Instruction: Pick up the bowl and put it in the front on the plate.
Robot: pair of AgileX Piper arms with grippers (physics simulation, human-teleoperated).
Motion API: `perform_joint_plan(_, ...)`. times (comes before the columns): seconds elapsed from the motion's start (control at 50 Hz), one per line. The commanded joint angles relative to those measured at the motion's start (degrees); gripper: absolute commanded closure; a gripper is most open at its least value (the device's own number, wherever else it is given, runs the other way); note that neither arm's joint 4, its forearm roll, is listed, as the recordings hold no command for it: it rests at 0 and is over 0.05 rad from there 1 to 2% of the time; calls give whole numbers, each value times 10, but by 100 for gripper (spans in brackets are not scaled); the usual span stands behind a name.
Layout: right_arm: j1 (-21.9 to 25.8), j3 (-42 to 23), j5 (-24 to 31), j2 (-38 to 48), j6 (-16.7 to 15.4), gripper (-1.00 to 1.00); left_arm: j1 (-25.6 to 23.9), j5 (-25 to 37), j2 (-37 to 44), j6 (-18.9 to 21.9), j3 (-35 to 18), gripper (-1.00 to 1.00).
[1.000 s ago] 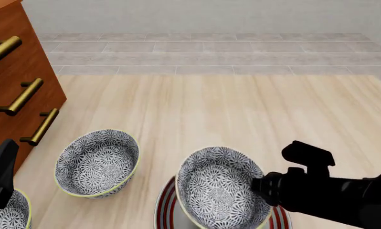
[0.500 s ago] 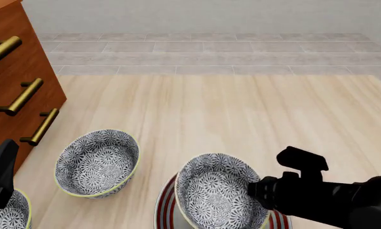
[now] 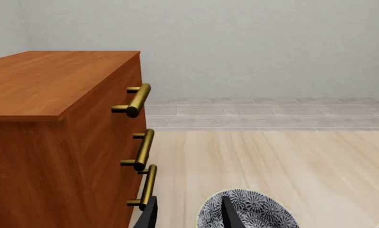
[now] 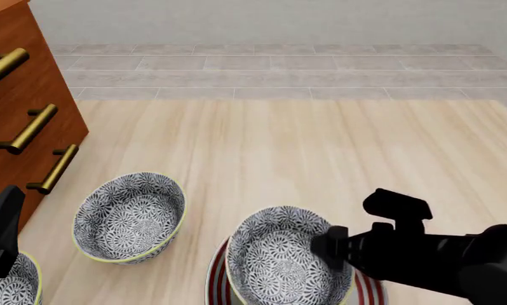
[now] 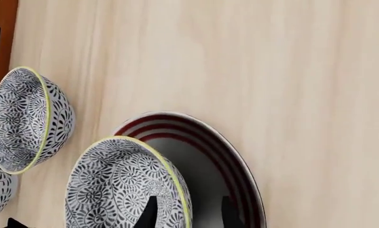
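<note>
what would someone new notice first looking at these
Most striking is the black-patterned bowl near the front edge of the table, gripped at its right rim by the black right gripper and sitting over the red-ringed plate. To its left stands an identical second bowl by itself on the pale wood. Along the left edge rises a reddish wooden dresser with brass bar handles.

Setting: rendered home interior, kitchen or dining type. Evidence: pale wood-grain surface (image 4: pixel 304 146) underlying everything; red-brown wooden drawer cabinet (image 3: pixel 56 142) with three brass bar handles (image 3: pixel 140 149), off to the outer side of the left jaws; grey tiled strip (image 4: pixel 270 70) and plain light wall (image 3: pixel 240 42) beyond both sets of jaws. Tableware present: patterned bowls (image 4: pixel 131 216), red-ringed plate (image 5: pixel 224 161). Flat shading indicates a simulator.
</note>
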Motion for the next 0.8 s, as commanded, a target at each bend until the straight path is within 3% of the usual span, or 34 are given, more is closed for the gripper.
perform_joint_plan(0.02, -5, -24, 40, -25, -14, -100, 0, 0, 0, 0, 0, -100)
perform_joint_plan(0.8, -35, -139, 231, -158, -87, -100, 0, 0, 0, 0, 0, -100)
